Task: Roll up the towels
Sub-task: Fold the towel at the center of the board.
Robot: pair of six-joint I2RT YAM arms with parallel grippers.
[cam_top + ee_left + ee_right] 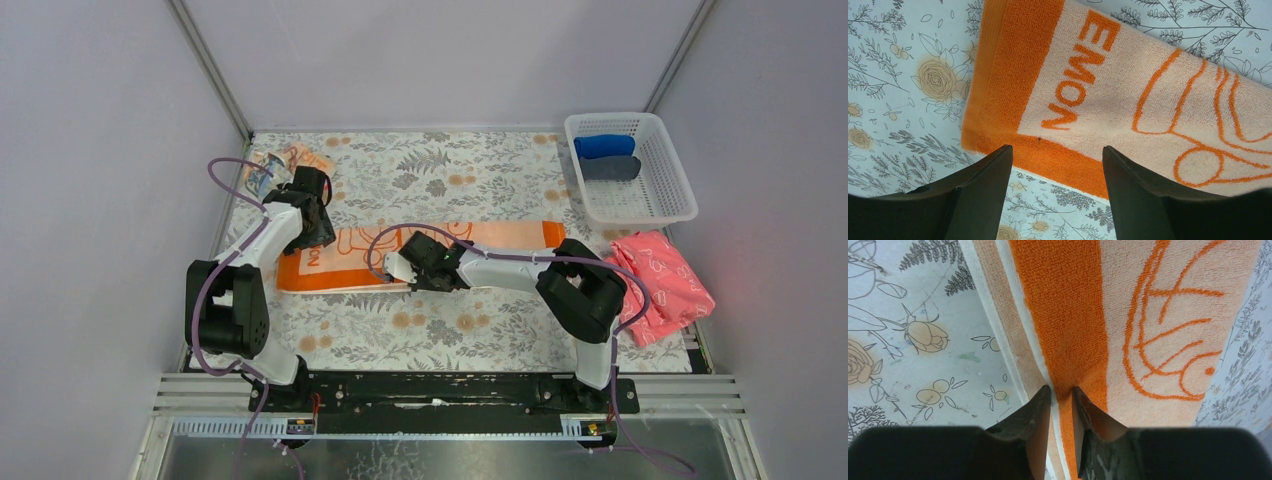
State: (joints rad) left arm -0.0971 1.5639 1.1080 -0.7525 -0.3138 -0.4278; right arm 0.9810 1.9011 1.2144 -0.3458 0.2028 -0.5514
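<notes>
Orange-bordered towel (505,235) lies flat, stretched left to right across the middle of the flower-patterned counter (450,330). The left gripper (1056,152) hovers over the towel's left end, jaws apart with nothing between them. The right gripper (1062,392) is clamped on a raised fold of the near orange border. A pale peach towel (300,160) sits crumpled at the far left corner. At the far right, a white basket (640,200) holds a blue roll (605,146) and a dark grey roll (610,168), with a pink cloth (660,285) just beside it.
</notes>
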